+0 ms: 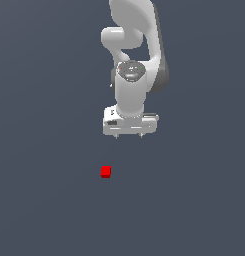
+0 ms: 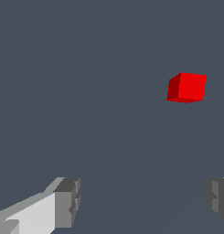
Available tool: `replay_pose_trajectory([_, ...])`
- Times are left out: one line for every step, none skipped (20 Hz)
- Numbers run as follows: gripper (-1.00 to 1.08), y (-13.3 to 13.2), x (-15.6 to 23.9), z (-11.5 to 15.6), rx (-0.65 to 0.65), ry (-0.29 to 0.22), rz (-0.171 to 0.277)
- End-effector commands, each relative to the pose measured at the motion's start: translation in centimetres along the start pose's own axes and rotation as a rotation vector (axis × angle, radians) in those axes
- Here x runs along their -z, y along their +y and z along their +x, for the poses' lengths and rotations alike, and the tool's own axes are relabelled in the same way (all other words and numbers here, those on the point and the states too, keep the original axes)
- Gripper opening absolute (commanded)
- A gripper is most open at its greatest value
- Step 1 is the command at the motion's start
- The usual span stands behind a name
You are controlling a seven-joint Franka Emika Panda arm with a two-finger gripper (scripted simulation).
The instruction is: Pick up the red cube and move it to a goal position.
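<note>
Grey finger pads [image 2: 66, 203] of the gripper [image 2: 143, 201] fill the near edge of the wrist view, spread wide apart with nothing between them, one set on a blocky white finger. Only the exterior view shows the smooth white arm [image 1: 134, 50] reaching down with the gripper [image 1: 129, 136] pointing at the worktop [image 1: 44, 200]. Beyond the gripper, well apart from it, the red cube [image 1: 106, 172] sits on the flat matte grey worktop, its plain faces clearer in the wrist view [image 2: 187, 87].

Simulated test scene: flat, featureless slate-grey ground [image 1: 44, 200], no walls or furniture; smooth rendered white robot arm [image 1: 131, 75].
</note>
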State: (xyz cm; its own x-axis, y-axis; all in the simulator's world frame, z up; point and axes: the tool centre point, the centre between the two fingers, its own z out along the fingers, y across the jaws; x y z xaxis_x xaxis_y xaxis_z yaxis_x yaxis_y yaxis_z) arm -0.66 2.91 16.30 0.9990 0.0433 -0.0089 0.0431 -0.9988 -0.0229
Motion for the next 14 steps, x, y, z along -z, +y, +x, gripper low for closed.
replay_pose_trajectory([1.0, 0.0, 0.0, 0.0, 0.0, 0.0, 0.0])
replay_pose_trajectory([1.0, 0.0, 0.0, 0.0, 0.0, 0.0, 0.0])
replay_pose_trajectory([1.0, 0.1, -0.1, 0.1, -0.001, 0.0, 0.0])
replay_pose_trajectory([1.0, 0.1, -0.2, 0.1, -0.001, 0.0, 0.0])
replay_pose_trajectory([1.0, 0.2, -0.3, 0.2, -0.003, 0.0, -0.001])
replay_pose_trajectory([1.0, 0.3, -0.5, 0.3, -0.004, 0.0, -0.001])
replay_pose_trajectory([1.0, 0.5, -0.7, 0.5, -0.006, 0.0, -0.001])
replay_pose_trajectory([1.0, 0.7, -1.0, 0.6, -0.008, 0.001, -0.002])
replay_pose_trajectory([1.0, 0.9, -1.3, 0.8, -0.011, 0.001, -0.002])
replay_pose_trajectory([1.0, 1.1, -1.6, 1.0, -0.013, 0.001, -0.003])
replay_pose_trajectory([1.0, 1.4, -2.0, 1.3, -0.016, 0.001, -0.004])
replay_pose_trajectory([1.0, 1.7, -2.4, 1.6, -0.02, 0.002, -0.005])
replay_pose_trajectory([1.0, 2.0, -2.8, 1.8, -0.024, 0.002, -0.005])
replay_pose_trajectory([1.0, 2.4, -3.3, 2.2, -0.028, 0.002, -0.006])
